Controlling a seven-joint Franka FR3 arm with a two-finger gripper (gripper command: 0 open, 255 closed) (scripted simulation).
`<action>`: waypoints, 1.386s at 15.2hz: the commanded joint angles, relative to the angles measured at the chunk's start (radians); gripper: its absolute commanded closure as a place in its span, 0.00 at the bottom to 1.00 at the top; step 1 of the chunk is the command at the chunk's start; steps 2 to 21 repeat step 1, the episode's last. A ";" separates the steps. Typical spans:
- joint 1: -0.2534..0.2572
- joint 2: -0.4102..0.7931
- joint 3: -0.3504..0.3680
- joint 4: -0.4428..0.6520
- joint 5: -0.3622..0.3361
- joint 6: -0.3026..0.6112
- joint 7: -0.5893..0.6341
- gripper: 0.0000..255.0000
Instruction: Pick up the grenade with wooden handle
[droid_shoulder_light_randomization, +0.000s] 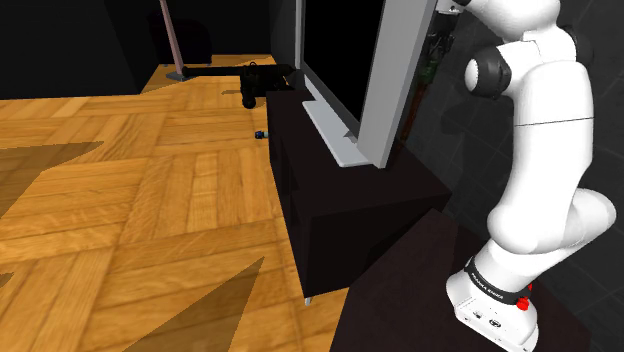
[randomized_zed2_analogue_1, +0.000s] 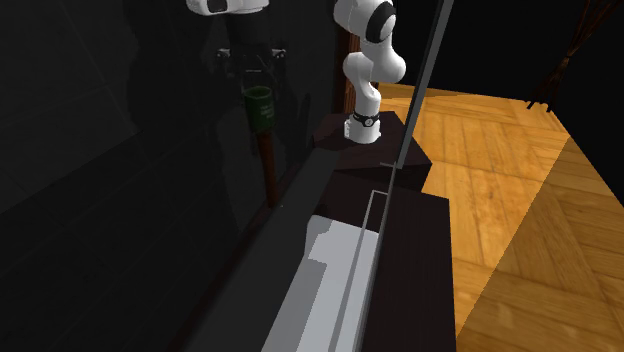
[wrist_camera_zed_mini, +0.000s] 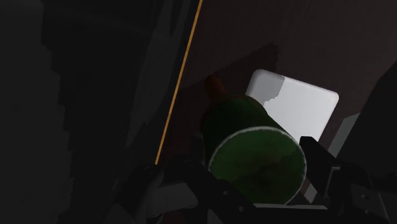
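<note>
Nearest to us, in the wrist view, the pincer (wrist_camera_zed_mini: 253, 167) is closed on the grenade (wrist_camera_zed_mini: 245, 124). One black finger lies against each side of its round green head. We judge the grenade to be stiff and not fragile, and the head is probably heavier than the handle. The head looks smooth and curved, so it may slip or turn between the fingers. A hold low on the head, close to the handle, seems safer to us than a hold at the rim.

The head is a dark green cylinder with a pale edge around its flat top. A thin brown wooden handle (randomized_zed2_analogue_1: 267, 160) goes down from it. In the second exterior view the grenade hangs upright under the pincer, with the handle pointing down. It is in the narrow gap behind the TV (droid_shoulder_light_randomization: 345, 60), over the back of the dark tabletop (droid_shoulder_light_randomization: 410, 180). We cannot tell if the handle's end touches the tabletop.

Further away are the pale TV base (wrist_camera_zed_mini: 296, 102) and then the wooden floor (droid_shoulder_light_randomization: 120, 200).
</note>
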 joint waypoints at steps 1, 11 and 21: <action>-0.007 0.009 0.002 0.025 0.004 -0.015 0.001 1.00; -0.007 0.009 0.002 0.025 0.004 -0.015 0.001 1.00; -0.007 0.009 0.002 0.025 0.004 -0.015 0.001 1.00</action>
